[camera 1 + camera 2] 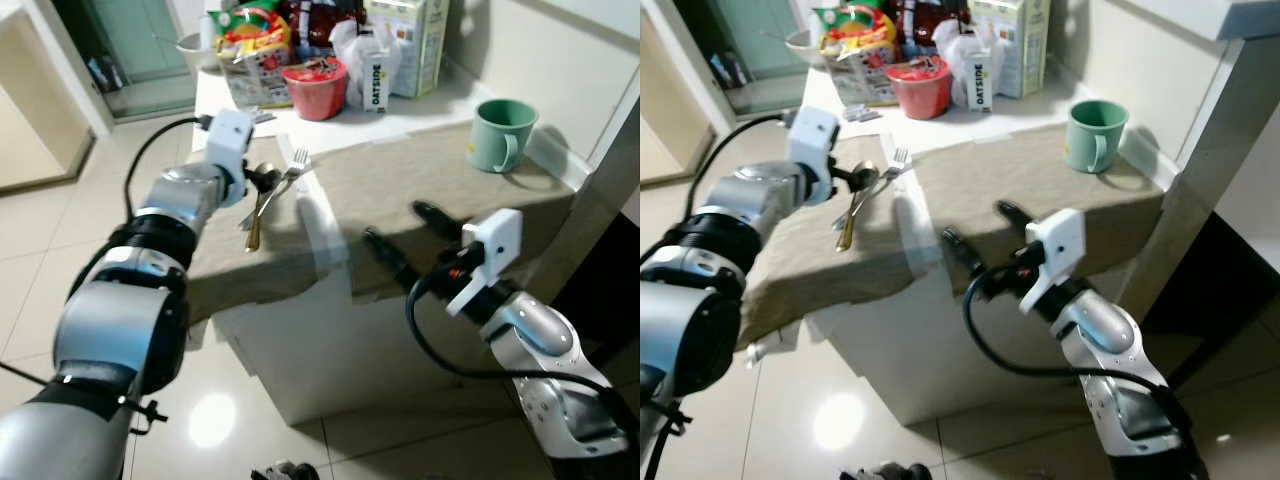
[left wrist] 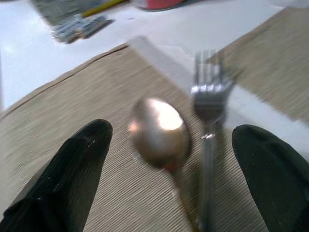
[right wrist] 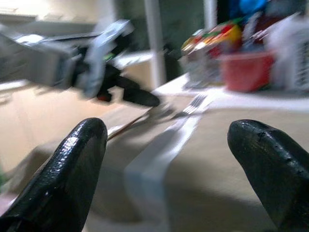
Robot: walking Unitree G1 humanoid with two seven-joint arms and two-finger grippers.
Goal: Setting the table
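Reaching over the spoon (image 2: 160, 131) and the fork (image 2: 207, 96), I have my left pincer (image 1: 262, 180) spread wide with a finger on either side of the pair and nothing held. Both lie crossed on the tan placemat (image 1: 215, 250), the spoon's bowl beside the fork's tines. I judge this the cutlery step: the next move calls for coming down on one piece alone, and the closeness of the two is what could spoil that, since closing here may drag both. Beyond the spoon, across a white strip of bench (image 1: 320, 215), a second mat (image 1: 420, 185) carries a green mug (image 1: 500, 135) at its far corner. My right pincer (image 1: 405, 235) hovers open and empty over that mat's near edge. Farther back stand a red bowl (image 1: 315, 88), a carton (image 1: 375, 70) and food packets (image 1: 255, 50).
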